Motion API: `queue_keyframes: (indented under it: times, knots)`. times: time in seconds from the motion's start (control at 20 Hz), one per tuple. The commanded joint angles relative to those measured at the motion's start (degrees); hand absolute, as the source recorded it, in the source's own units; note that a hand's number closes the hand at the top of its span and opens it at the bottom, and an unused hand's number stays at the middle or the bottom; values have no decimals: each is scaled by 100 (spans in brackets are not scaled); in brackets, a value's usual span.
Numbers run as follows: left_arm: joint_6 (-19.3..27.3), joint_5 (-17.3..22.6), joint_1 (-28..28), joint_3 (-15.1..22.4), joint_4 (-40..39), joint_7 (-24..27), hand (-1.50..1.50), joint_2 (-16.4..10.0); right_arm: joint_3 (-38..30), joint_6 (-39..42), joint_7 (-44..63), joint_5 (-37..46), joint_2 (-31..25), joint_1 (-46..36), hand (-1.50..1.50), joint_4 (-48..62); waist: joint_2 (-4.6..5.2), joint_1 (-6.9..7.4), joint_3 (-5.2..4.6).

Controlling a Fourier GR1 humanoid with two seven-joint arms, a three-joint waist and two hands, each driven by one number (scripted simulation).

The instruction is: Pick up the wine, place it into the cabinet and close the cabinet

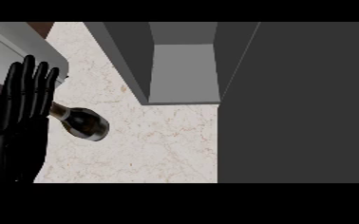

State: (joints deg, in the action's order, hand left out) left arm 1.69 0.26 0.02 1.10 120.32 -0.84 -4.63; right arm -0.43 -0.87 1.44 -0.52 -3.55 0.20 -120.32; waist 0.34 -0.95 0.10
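The counter (161, 142) is pale stone with faint reddish veining. An open grey cabinet (182, 71) stands on its far part, its hollow inside showing. A dark wine bottle (82, 122) is on the counter to the left of the cabinet and nearer. A light grey block (32, 40) sits far left of the cabinet.

Single view, taken from head height and facing steeply down onto the counter (161, 142). Range is close: the counter's top fills the middle, the cabinet (182, 71) at its far edge runs out of view above, and the left hand (24, 109) stands at the view's left edge.
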Motion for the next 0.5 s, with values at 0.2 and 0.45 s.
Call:
queue_keyframes:
  times: [0.2, 0.45]
  knots:
    - [-1368, 1317, -1431, -30, -1166, -308, -150, -603, 499, 163, -283, 221, 116, 596, -150, -451, -6, -158, -15]
    - [-1889, 2626, -1020, 147, -969, -1499, -150, -641, 1251, 1236, 442, -780, -274, 1053, -150, -983, -64, -12, -10]
